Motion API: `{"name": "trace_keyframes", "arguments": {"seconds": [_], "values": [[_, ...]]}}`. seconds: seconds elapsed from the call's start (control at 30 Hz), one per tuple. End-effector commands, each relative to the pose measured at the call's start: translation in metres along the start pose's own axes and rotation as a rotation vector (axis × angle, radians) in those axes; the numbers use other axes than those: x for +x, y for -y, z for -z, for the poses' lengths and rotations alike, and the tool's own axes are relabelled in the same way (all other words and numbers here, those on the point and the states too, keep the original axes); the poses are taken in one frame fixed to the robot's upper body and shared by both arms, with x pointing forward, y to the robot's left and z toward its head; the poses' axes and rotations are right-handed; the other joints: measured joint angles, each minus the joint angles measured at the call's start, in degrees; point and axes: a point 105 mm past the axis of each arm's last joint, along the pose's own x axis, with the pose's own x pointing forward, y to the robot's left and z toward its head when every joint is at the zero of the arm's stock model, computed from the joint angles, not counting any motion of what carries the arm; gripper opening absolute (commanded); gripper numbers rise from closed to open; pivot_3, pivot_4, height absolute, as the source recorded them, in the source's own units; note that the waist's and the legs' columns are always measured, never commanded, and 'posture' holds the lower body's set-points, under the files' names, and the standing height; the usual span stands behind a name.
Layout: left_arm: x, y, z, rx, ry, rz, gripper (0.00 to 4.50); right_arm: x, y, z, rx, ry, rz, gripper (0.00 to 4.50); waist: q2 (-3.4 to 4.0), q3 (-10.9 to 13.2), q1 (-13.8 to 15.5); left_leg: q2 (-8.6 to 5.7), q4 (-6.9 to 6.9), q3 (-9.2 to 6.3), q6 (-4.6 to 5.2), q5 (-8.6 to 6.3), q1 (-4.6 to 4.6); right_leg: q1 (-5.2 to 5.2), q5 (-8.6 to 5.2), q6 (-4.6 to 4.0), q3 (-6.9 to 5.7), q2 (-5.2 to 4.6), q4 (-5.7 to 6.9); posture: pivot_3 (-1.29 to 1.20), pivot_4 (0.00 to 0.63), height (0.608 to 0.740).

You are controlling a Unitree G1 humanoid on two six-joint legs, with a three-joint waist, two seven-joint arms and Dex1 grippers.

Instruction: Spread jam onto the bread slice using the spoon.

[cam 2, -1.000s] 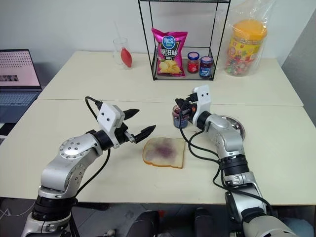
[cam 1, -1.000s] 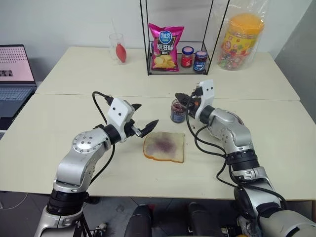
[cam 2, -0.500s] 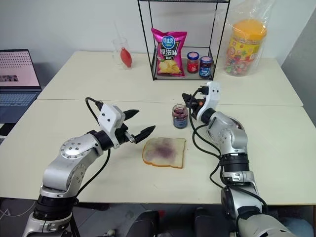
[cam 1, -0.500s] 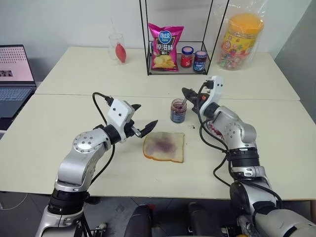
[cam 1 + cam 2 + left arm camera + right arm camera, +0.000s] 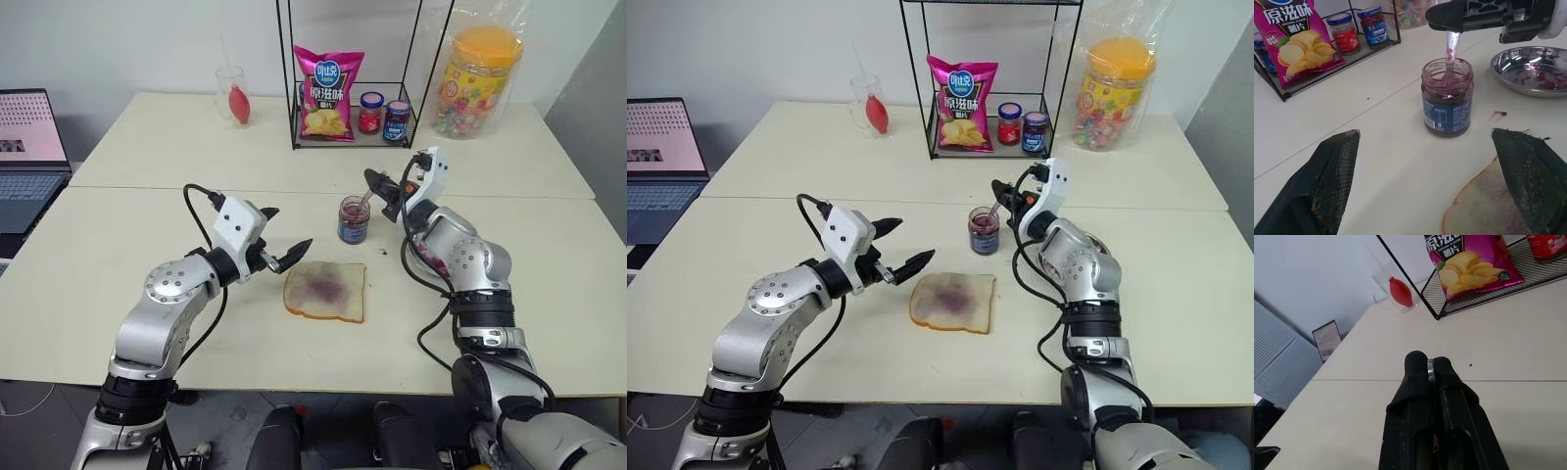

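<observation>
Bread slice (image 5: 325,291) flat on table (image 5: 118,245), just in front of open jam jar (image 5: 354,219), purple jam (image 5: 324,287) smeared thin in its middle; right gripper (image 5: 1449,17) since a second ago risen and rolled from just over jar to up and right of it, clenched on spoon (image 5: 1450,54), bowl dipped in jar mouth; means reloading jam, another spread probably to come; left gripper (image 5: 283,247) unmoved, fingers spread wide, empty, just left of jar and by bread's far left corner; smeared metal dish (image 5: 1530,70) right of jar.

The right gripper (image 5: 378,183) has rolled and lifted slightly, so the slim silvery spoon (image 5: 1450,54) pinched between its fingers now hangs bowl-down inside the open dark-labelled glass jam jar (image 5: 1446,97).
</observation>
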Motion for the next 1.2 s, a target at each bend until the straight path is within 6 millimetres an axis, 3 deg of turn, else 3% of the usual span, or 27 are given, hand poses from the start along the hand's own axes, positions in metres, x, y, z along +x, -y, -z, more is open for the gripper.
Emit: {"name": "trace_keyframes", "arguments": {"seconds": [0.03,1.2], "values": [[0.002,0.003,-0.011,0.041,0.043,0.015,4.5,0.002,-0.011,-0.02,0.028,0.06,-0.036,0.03,0.0,0.0,0.01,0.0,0.0,0.0,0.0,0.0,0.0,0.0,0.0,0.0,0.0,0.0,0.0,0.0,0.15,0.74],[0.006,0.002,-0.012,0.046,0.055,0.019,4.5,-0.007,0.003,-0.041,0.297,0.137,0.003,0.03,0.0,0.0,-0.03,0.0,-0.02,0.04,0.01,0.0,-0.33,-0.38,0.0,-0.01,0.03,0.0,0.05,0.0,0.15,0.74]]}}
